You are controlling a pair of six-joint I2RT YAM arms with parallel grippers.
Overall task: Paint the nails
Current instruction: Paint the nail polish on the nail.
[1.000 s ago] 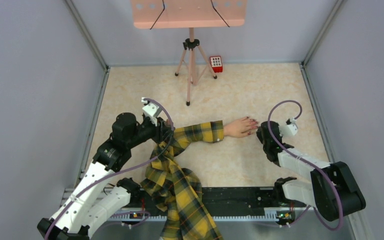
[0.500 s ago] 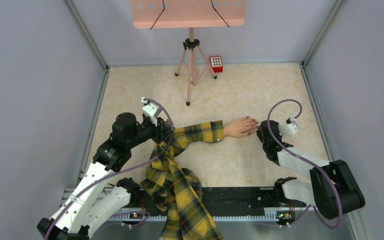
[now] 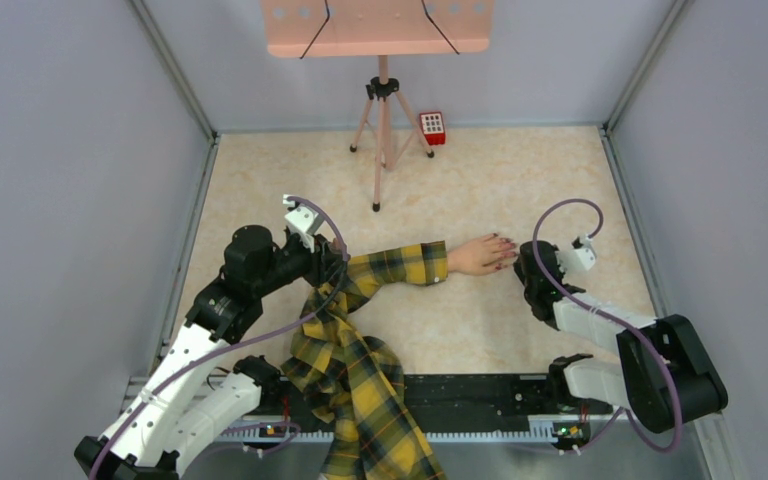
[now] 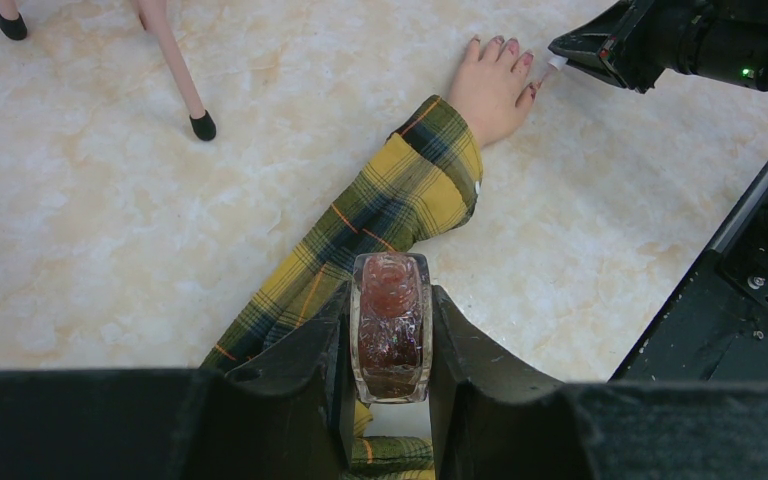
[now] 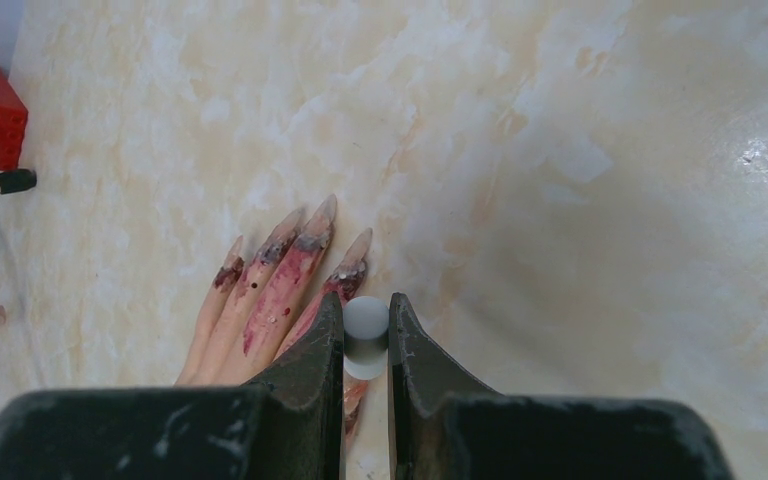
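From above, the mannequin hand (image 3: 475, 256) is seen flat on the table (image 3: 480, 180), its long axis left to right and the nails (image 3: 506, 246) pointed at the right fingers (image 3: 523, 263), much the nearer; the left fingers (image 3: 332, 262) are found at the plaid sleeve (image 3: 400, 265). In the left wrist view a bottle of dark red polish (image 4: 390, 325) is pinched between the left fingers (image 4: 305, 365). In the right wrist view a white brush handle (image 5: 366, 335) is clamped between the right fingers (image 5: 310, 370), the nails (image 5: 312, 238) lying just ahead and slightly left.
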